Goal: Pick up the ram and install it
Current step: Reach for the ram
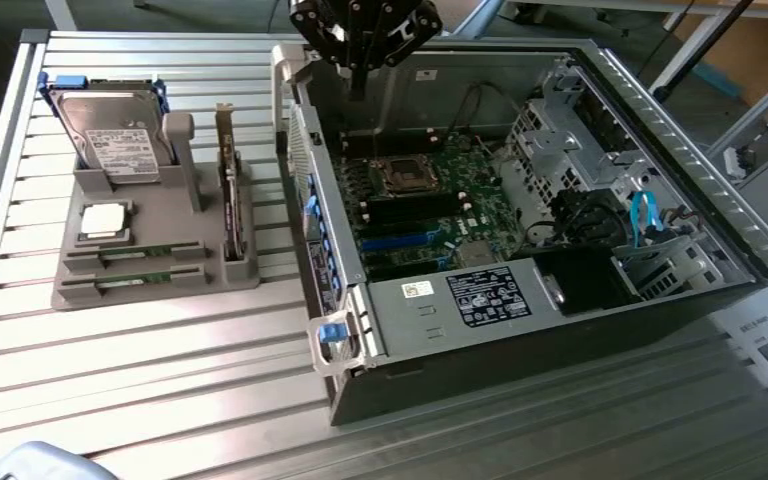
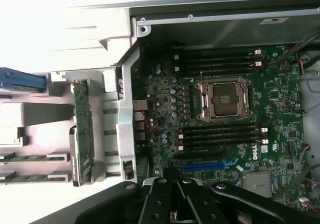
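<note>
Two long thin green ram sticks lie flat in slots of grey plastic holder, lower left of exterior frame, on slatted metal table. Black gripper well apart, top centre, over open grey computer case; fingers clenched together, grasping nothing.

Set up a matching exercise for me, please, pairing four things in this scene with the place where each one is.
Things:
1. ram sticks
2. hard drive
3. processor socket
4. hand

Places:
A. hovering above the open computer case
B. lying flat in slots of the gray holder
C. on the motherboard inside the case
D. standing upright in the gray holder

Pairs: 1-B, 2-D, 3-C, 4-A.
</note>
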`<action>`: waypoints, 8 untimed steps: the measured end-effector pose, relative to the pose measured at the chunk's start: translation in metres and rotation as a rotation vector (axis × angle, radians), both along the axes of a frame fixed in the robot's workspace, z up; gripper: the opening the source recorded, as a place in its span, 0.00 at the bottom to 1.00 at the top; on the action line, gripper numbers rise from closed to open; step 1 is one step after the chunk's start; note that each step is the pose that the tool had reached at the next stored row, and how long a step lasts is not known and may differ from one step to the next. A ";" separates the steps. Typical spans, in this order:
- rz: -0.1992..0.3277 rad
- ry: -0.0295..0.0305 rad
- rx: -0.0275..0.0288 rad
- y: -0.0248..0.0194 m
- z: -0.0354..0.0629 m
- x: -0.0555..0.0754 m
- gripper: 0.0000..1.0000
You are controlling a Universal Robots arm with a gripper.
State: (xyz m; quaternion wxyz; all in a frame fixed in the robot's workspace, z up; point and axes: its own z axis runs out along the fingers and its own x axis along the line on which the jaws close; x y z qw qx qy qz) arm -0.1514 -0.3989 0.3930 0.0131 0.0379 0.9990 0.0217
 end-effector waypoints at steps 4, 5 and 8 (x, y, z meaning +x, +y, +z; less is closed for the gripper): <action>0.000 0.0000 0.0001 0.0000 -0.0001 -0.009 0.10; 0.000 0.0000 0.0000 0.0000 -0.0002 -0.012 0.10; 0.000 0.0001 0.0001 0.0000 -0.0003 -0.019 0.10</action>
